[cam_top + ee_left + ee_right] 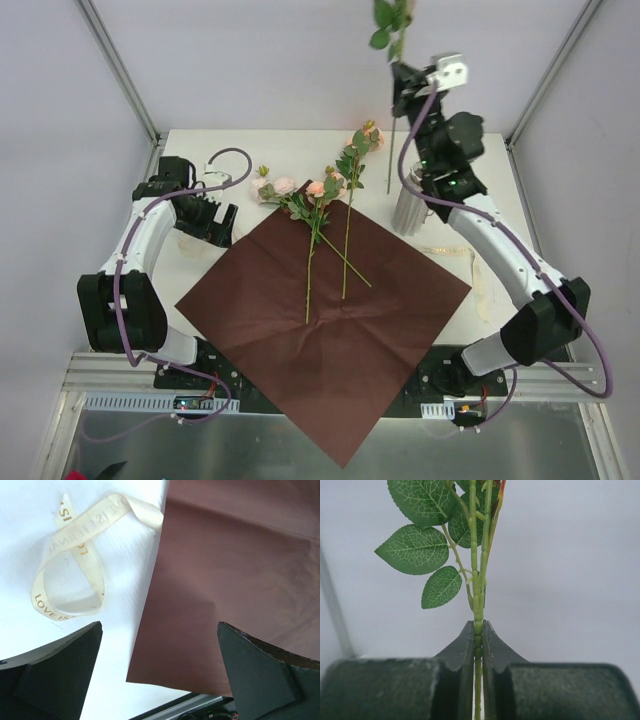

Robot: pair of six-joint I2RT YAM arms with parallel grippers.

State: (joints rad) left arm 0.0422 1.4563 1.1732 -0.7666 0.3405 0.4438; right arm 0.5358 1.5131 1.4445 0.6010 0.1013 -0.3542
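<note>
My right gripper (pixel 405 75) is raised high at the back right, shut on a green flower stem (pixel 478 605) with leaves (pixel 413 548); the stem (pixel 391 140) hangs down toward a silvery vase (pixel 408 205). Its bloom is cut off by the top of the view. Three pink flowers (pixel 318 190) lie across the top corner of a dark brown wrapping sheet (pixel 330 320). My left gripper (pixel 222 222) stands open low at the left, over the sheet's left edge (pixel 150 605), next to a cream ribbon (pixel 70 565) with gold lettering.
A second cream ribbon (pixel 470 262) lies on the white table right of the sheet. Metal frame posts (pixel 120 70) stand at the back corners. The sheet's near corner hangs past the table's front edge (pixel 340 440).
</note>
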